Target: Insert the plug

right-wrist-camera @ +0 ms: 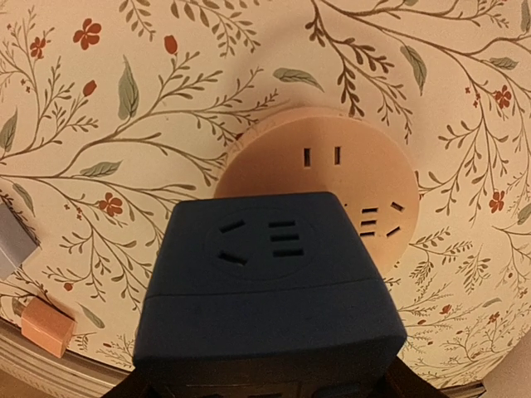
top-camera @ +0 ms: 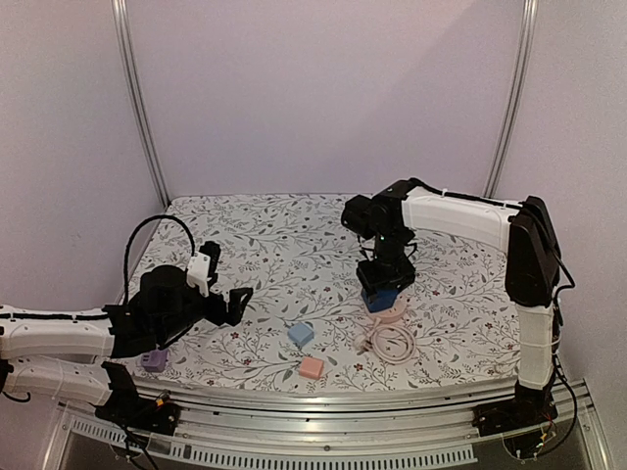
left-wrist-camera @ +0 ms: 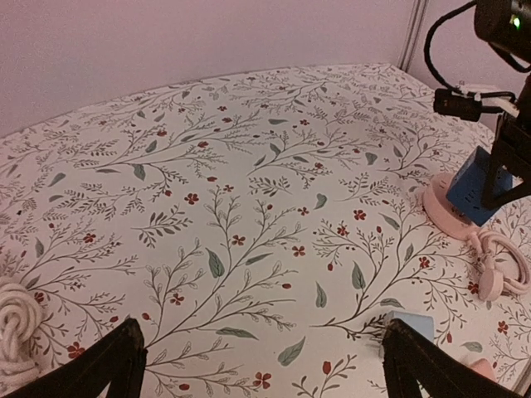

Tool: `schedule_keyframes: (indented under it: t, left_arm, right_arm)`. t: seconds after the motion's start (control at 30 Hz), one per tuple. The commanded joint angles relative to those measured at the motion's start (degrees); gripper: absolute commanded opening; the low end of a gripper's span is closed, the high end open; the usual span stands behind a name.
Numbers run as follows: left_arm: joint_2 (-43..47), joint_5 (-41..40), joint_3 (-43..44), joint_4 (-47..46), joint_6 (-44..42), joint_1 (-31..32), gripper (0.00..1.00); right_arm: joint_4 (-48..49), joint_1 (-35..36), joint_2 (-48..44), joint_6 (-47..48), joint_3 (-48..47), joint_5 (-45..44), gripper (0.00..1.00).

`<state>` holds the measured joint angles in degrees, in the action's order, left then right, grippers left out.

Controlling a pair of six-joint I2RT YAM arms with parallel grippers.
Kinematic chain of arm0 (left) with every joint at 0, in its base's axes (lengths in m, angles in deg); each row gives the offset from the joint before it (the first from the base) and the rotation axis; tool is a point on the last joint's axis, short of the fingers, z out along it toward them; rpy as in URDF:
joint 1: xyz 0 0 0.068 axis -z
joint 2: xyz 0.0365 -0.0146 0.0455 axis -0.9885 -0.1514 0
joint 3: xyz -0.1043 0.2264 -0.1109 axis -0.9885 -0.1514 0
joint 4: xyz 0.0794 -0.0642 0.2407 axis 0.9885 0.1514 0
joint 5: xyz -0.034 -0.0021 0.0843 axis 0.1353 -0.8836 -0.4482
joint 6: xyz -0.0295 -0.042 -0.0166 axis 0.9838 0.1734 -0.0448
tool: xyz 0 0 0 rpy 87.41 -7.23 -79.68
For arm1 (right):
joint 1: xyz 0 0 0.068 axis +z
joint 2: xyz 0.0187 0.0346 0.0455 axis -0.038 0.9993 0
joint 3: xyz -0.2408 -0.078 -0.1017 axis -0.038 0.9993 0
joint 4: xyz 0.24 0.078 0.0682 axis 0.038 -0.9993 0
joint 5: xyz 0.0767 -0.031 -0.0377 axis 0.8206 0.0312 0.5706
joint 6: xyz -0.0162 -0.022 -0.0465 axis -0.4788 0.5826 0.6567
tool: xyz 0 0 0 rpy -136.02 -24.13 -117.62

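Plug, a blue cube (right-wrist-camera: 270, 290), is clamped in our right gripper (top-camera: 384, 289). It sits tilted over the round pink socket base (right-wrist-camera: 332, 166) on the right side of the floral table (top-camera: 265, 245), and we cannot tell whether the two touch. Our left gripper (left-wrist-camera: 265, 373) is raised over the left side, jaws spread wide with nothing between them. A coiled pink cable (top-camera: 387, 343) lies just in front of the base. Toward the front edge we see a light blue block (top-camera: 301, 334), a pink block (top-camera: 312, 367) and a purple block (top-camera: 154, 359).
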<state>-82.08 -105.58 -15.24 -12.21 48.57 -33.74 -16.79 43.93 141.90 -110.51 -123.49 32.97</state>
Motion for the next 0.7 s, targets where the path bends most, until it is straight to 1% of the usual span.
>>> schedule_keyframes:
  t: [0.0, 0.17, 0.47, 0.67]
  left_arm:
    - [0.8, 0.3, -1.0, 0.5, 0.2, -0.9, 1.00]
    - [0.9, 0.1, -1.1, 0.5, 0.3, -1.0, 0.99]
    - [1.0, 0.1, -1.1, 0.5, 0.3, -0.9, 0.99]
    - [0.9, 0.1, -1.2, 0.4, 0.2, -1.0, 1.00]
  right_arm:
    - [4.4, -2.6, 2.0, -2.4, 2.5, 0.0, 0.00]
    - [4.4, -2.8, 1.9, -1.5, 2.9, 2.0, 0.00]
    - [3.6, -2.3, 4.5, -0.9, 3.6, -0.7, 0.00]
    - [2.9, -1.7, 9.1, -1.7, 1.7, -2.3, 0.00]
